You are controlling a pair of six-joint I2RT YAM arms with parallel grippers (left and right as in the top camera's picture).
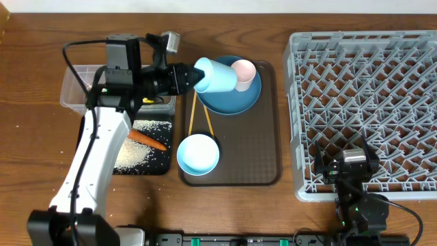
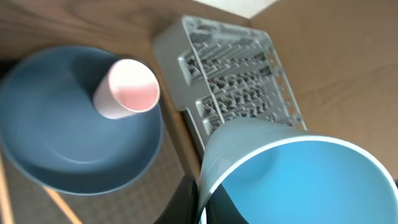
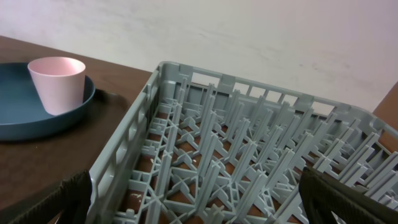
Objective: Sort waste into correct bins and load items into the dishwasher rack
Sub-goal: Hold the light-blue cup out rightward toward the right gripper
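One arm (image 1: pixel 102 140) bends rightward, left tool (image 1: pixel 194 77) clamping the light-blue cup (image 1: pixel 218 75).

My left gripper (image 1: pixel 193 78) is clamped on the light-blue cup (image 1: pixel 218 75), tipped sideways over the blue plate (image 1: pixel 229 104), just beside the pink cup (image 1: pixel 244 71) standing there. The bowl (image 1: pixel 198 154) and chopsticks (image 1: pixel 192 116) lie on the brown tray (image 1: pixel 252 157); carrot (image 1: pixel 147 140) and rice (image 1: pixel 133 156) on the black tray (image 1: pixel 161 165). My right gripper (image 1: pixel 345 165) hangs over the rack (image 1: pixel 369 89)

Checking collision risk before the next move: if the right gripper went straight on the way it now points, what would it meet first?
The open right gripper would probably meet the dishwasher rack first, at its near lattice of pegs, though depth is unclear.
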